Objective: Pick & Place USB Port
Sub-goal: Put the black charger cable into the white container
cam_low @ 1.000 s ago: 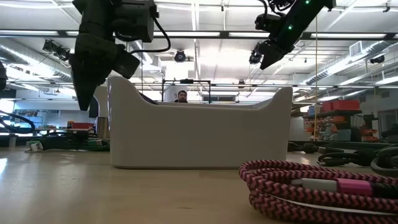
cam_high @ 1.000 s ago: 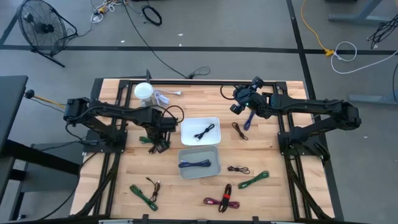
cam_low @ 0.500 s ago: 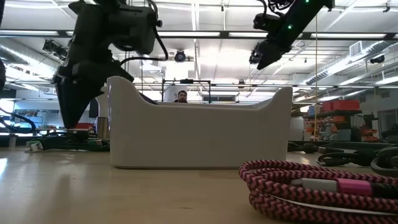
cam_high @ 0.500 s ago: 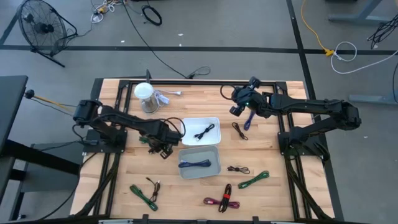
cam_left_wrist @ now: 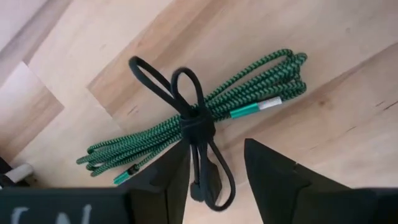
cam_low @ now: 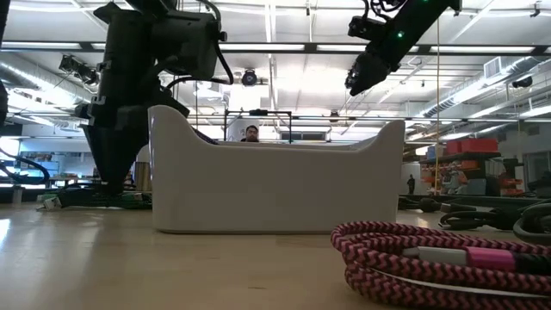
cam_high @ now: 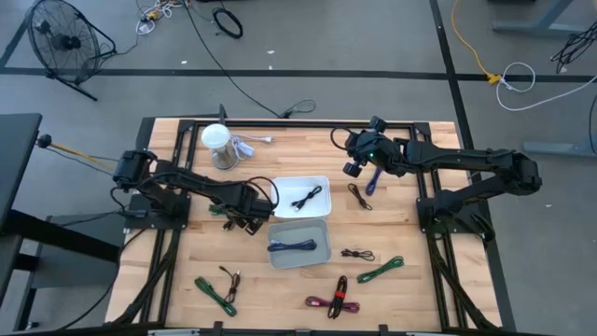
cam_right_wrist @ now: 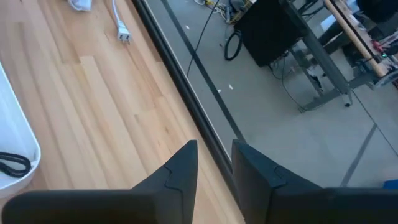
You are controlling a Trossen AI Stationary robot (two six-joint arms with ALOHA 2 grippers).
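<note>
A green braided cable bundle, tied at its middle with a black strap, lies flat on the wooden table, left of the white trays. My left gripper stands open low over it, pointing down. Its fingers are on either side of the strap's loose loop, and I see no touch. In the high view this gripper is next to the bundle. My right gripper hangs high over the far right of the table. Its fingers are a little apart, with nothing between them.
A white tray holds a black cable. A second tray nearer the front holds a dark blue cable. More cable bundles lie along the near edge, with one black one under the right arm. A white cup stands far left.
My left gripper has come down toward the table, ending low over the green bundle, and its fingers have opened. The bundle has not moved. My right gripper has drifted slightly toward the table's left.
</note>
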